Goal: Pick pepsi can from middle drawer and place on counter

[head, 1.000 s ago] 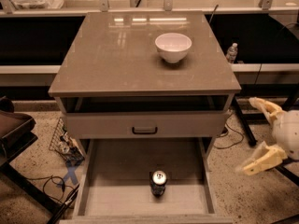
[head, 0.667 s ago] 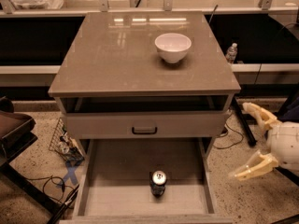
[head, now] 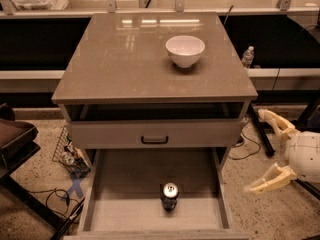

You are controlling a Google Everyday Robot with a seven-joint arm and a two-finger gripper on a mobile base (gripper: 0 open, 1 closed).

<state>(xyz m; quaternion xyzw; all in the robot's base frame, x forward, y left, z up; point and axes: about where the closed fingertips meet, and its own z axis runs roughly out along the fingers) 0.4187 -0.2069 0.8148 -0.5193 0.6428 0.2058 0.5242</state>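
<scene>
Hovering off the cabinet's right flank, my gripper (head: 255, 151) hangs over speckled floor. Its two cream, blunt-tipped fingers (head: 272, 120) are splayed wide with nothing between them; the jaws are empty.

Pepsi can (head: 170, 196): small dark cylinder with a shiny silver top and pull tab, upright. It sits left of my jaws, slightly nearer the camera, on the floor of the middle drawer (head: 125, 194), roughly centred and near the front edge. The drawer is pulled out: wide, shallow, matte grey, with a flat floor and low side walls. Its right wall lies between my jaws and the can.

Counter (head: 125, 59): glossy grey-brown square slab with thin edges and light reflections along the far side. It lies up and left of my jaws. A white bowl (head: 185, 50), round and smooth, stands on its far right part.

Drawer front (head: 200, 133): flat grey with a dark bar handle (head: 154, 139), directly above the open drawer, with a dark gap under the counter. It overhangs the rear of the open drawer.

Around: a black bar (head: 261, 134) slants across the floor close by my jaws. A clear water bottle (head: 248, 56) stands on a ledge beyond my upper finger. Across the cabinet, far left of my jaws, are a wire basket of clutter (head: 67, 151) and a dark seat (head: 15, 136).
</scene>
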